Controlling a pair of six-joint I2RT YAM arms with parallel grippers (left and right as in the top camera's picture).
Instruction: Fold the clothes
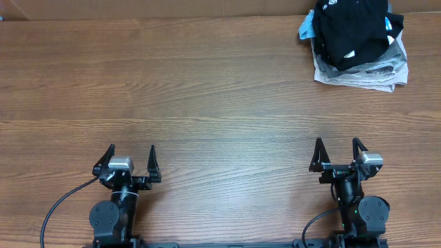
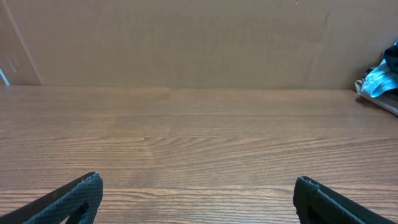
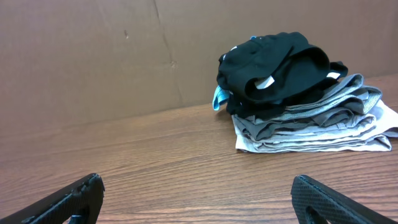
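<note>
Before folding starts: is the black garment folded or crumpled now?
Crumpled, not folded: the black garment lies bunched in a heap on the folded grey fabric.

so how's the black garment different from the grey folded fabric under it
The black garment is solid black with small white marks; the grey fabric is pale grey. The black garment is bunched in a heap on top; the grey fabric lies flat in neat folded layers. Both are soft cloth in one pile.

You have black clothes (image 1: pixel 351 31) with small white marks, a light blue fabric (image 1: pixel 305 29), a grey-and-white patterned fabric (image 1: pixel 365 74), a table (image 1: pixel 207 89) in brown wood grain with darker streaks, a plain brown wall (image 3: pixel 93 56), and a black left end effector (image 1: pixel 131 147) and right end effector (image 1: pixel 336 140).
</note>
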